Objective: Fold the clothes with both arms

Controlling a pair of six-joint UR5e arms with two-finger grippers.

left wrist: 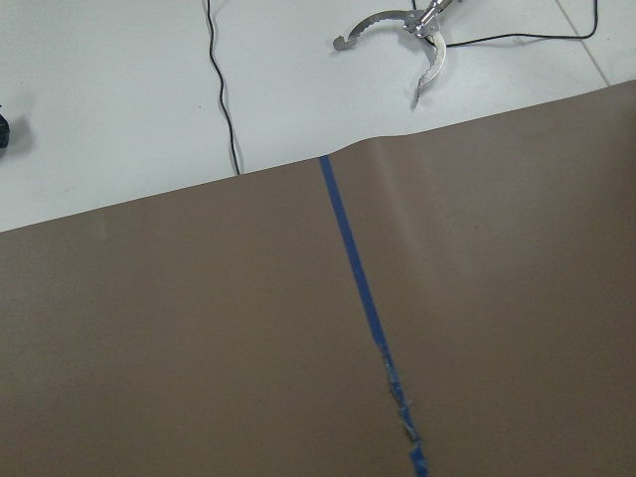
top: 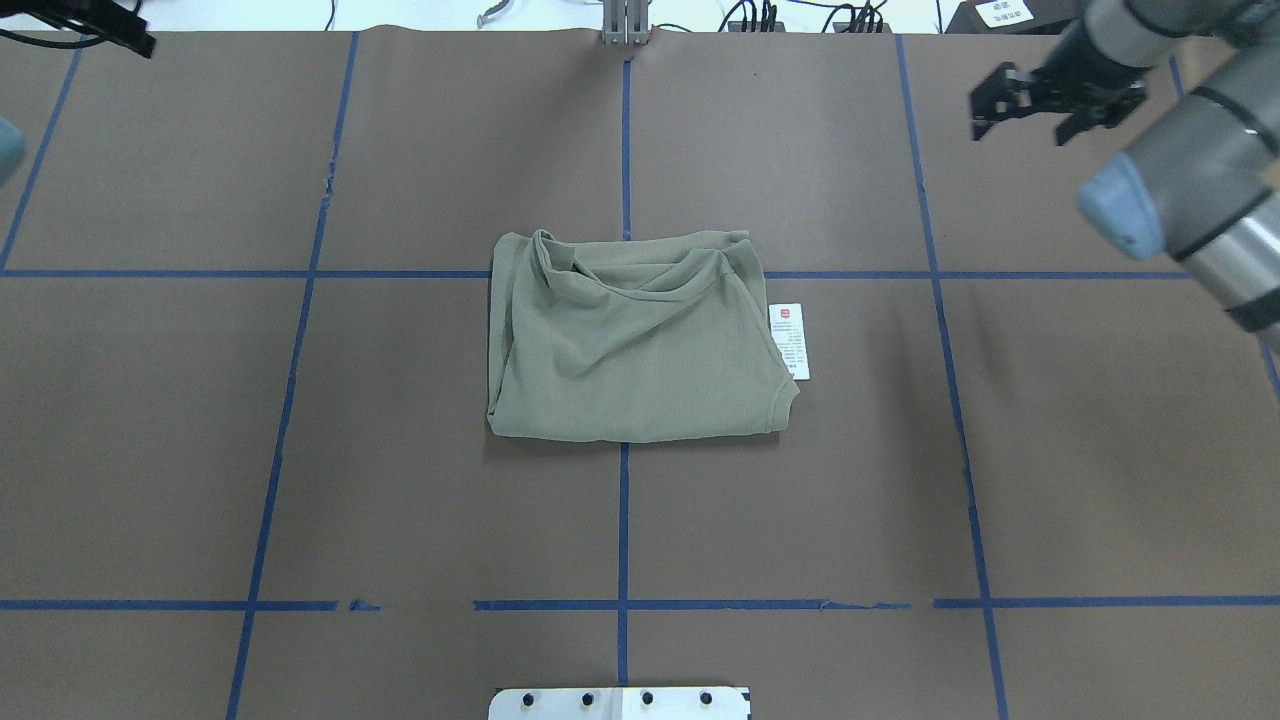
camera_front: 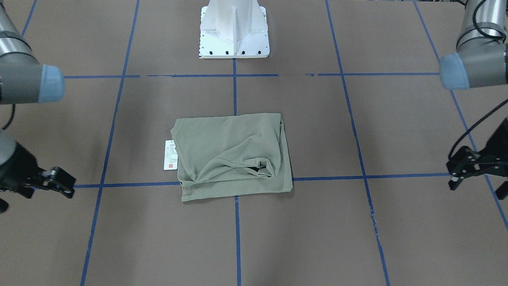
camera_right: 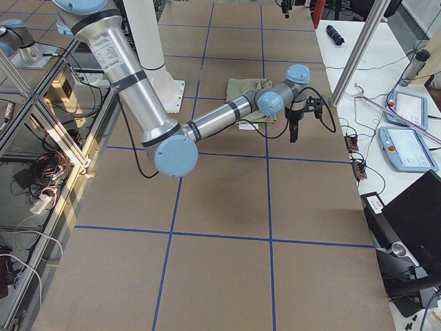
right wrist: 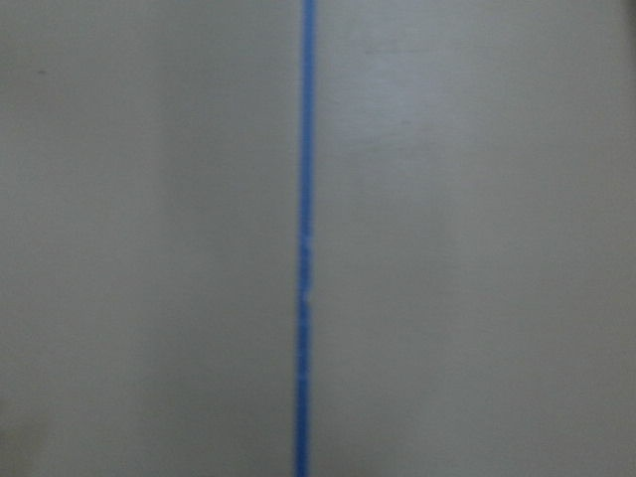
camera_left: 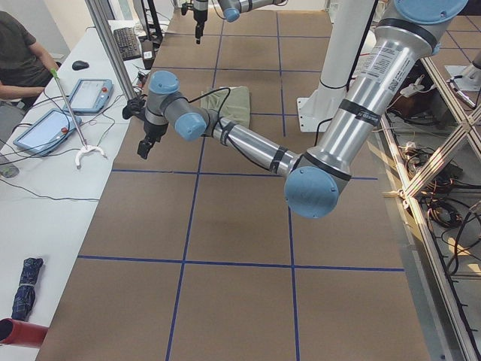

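The sage-green shirt (camera_front: 234, 155) lies folded into a rough rectangle at the table's centre, with a bunched fold along its far edge in the overhead view (top: 630, 350). Its white hang tag (camera_front: 170, 155) with a red mark sticks out flat on the robot's right side (top: 790, 340). My left gripper (camera_front: 474, 190) is open and empty, far off to the shirt's left near the table's far edge. My right gripper (top: 1025, 125) is open and empty, far off to the shirt's right. Neither touches the shirt. The right wrist view shows only table and blue tape; the left also shows the white bench with cables and a metal tool.
The white pedestal base (camera_front: 234, 35) stands at the robot's side of the table. Blue tape lines (top: 623, 520) grid the brown surface. Beyond the far edge is a white bench with teach pendants (camera_left: 90, 94), cables, a metal tool (left wrist: 397, 30) and a seated operator (camera_left: 22, 53).
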